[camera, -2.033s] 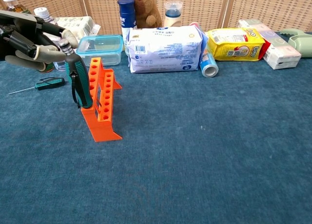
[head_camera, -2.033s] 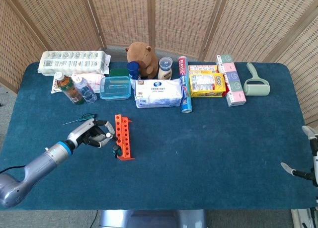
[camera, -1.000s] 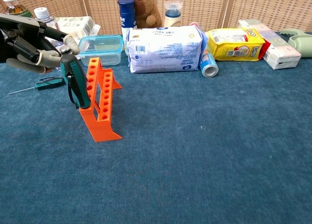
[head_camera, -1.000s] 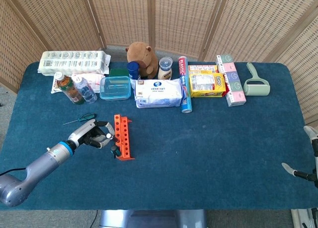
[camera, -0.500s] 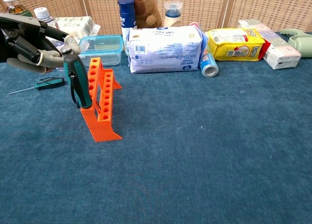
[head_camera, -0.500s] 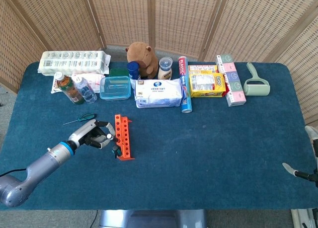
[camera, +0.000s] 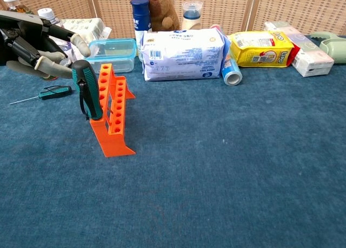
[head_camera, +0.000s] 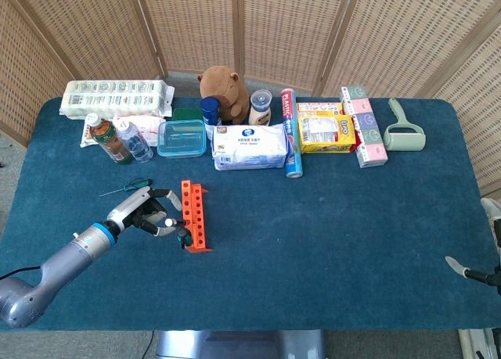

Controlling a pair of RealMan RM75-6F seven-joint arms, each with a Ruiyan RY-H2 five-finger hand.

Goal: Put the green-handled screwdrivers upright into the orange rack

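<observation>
Green-handled screwdriver (camera: pixel 86 91) stands in orange rack (camera: pixel 112 110); left hand (camera: pixel 38 45) spread beside it, empty.

grey arm, blue wrist ring, black-and-grey left hand (head_camera: pixel 149 215)

Head view looks steeply down from high, taking in the whole blue table (head_camera: pixel 329 218). Chest view sits low and close, facing across toward the back clutter. Both share the orange rack (head_camera: pixel 195 216) (camera: pixel 111 114).
</observation>
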